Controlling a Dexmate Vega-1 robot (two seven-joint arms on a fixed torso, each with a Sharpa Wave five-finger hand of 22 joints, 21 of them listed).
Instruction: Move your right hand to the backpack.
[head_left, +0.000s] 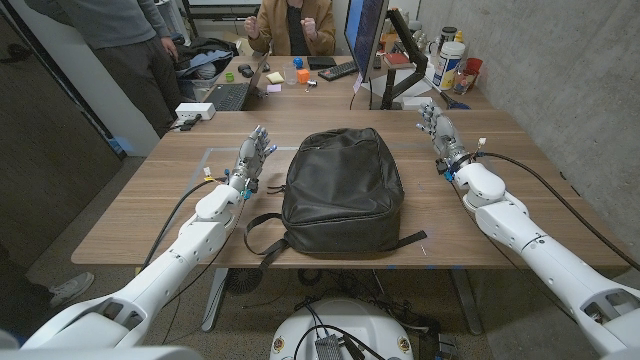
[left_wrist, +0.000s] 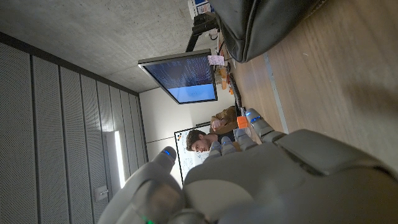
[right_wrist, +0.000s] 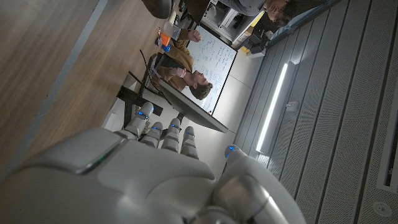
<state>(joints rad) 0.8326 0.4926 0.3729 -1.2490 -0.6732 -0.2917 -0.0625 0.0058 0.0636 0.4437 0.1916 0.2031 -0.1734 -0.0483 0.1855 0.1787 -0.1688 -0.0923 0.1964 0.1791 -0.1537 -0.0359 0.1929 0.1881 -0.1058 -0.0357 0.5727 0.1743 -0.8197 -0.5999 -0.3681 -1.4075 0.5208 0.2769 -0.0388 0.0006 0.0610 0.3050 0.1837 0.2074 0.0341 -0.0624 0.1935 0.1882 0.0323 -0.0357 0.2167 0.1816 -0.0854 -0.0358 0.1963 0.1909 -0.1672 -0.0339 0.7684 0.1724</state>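
The right hand (head_left: 439, 130) sits at the right of the frame, fingers apart and holding nothing, well apart from the one black backpack (head_left: 340, 190) lying at the centre. The left hand (head_left: 253, 158), also spread and empty, is just beside the backpack's left edge. One wooden table (head_left: 150, 200) carries them; two people (head_left: 292, 25) are at a cluttered desk beyond, beside grey concrete walls.

White smooth-shelled arms, grey fingers (head_left: 262, 141) with blue tip lights, black cables.
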